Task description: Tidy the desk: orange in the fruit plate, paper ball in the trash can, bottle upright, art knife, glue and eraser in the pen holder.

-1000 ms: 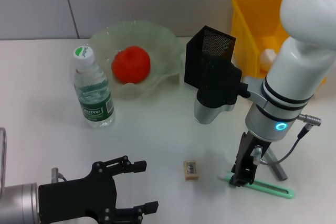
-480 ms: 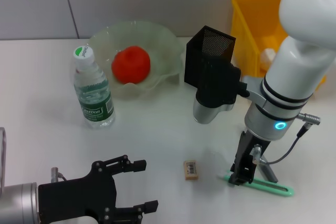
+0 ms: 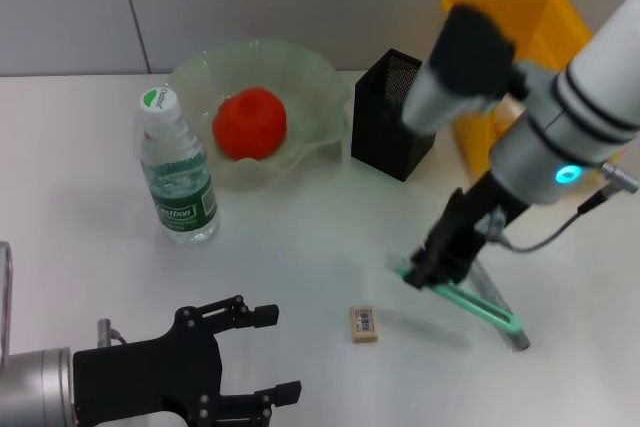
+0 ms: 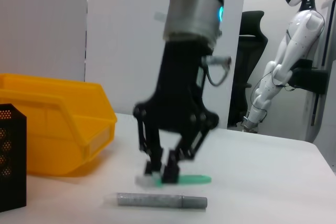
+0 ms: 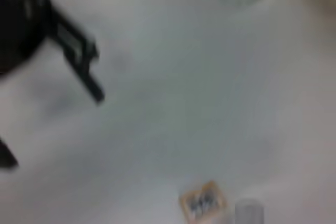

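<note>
The right tool (image 3: 428,265) is clamped on one end of the slim green plastic art knife (image 3: 462,296), carrying it tilted above the white worktop (image 3: 300,247) toward the black mesh pen holder (image 3: 392,115) beyond it, presumably for end-first insertion, while the left tool (image 3: 268,355) idles, fingers apart.

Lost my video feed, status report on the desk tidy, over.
Right gripper shut on green art knife, lifting. Left gripper open, idle near front edge. Eraser and glue stick on table. Pen holder path unobstructed.
</note>
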Controlling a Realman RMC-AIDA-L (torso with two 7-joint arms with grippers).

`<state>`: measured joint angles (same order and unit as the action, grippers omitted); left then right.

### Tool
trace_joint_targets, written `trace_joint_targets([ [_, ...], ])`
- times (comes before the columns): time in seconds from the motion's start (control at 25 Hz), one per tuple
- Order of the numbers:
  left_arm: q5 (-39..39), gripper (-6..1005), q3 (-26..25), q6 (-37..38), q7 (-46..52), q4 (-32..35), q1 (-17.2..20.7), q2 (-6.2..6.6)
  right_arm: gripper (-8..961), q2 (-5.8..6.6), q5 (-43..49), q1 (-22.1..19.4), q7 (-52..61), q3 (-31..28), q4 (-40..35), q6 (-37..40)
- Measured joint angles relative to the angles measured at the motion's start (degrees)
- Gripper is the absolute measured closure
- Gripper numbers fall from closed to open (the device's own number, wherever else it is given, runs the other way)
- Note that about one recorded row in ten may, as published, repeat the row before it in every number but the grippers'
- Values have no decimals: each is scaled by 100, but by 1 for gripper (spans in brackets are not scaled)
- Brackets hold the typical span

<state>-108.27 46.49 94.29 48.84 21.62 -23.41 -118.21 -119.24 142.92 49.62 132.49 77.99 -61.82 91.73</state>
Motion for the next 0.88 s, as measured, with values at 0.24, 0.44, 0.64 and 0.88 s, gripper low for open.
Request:
trace_joint_targets([
  [0.24,0,172,-1,-7,10,0,-3,0,785,5,-830,-490,-358,-1102,-714,-94],
  [0.44,7,172,-9,-8,11,0,-6,0,773,6,-1868,-1142,-553,-1386,-1213,-996],
  [0.64,19,172,-9,-12,12,0,-5,0,761,7,-2596,-1390,-837,-1652,-990,-1891],
  [0.88,19,172,-9,-32,12,0,-6,-7,747,11,-2934,-1253,-1046,-1699,-207,-3090],
])
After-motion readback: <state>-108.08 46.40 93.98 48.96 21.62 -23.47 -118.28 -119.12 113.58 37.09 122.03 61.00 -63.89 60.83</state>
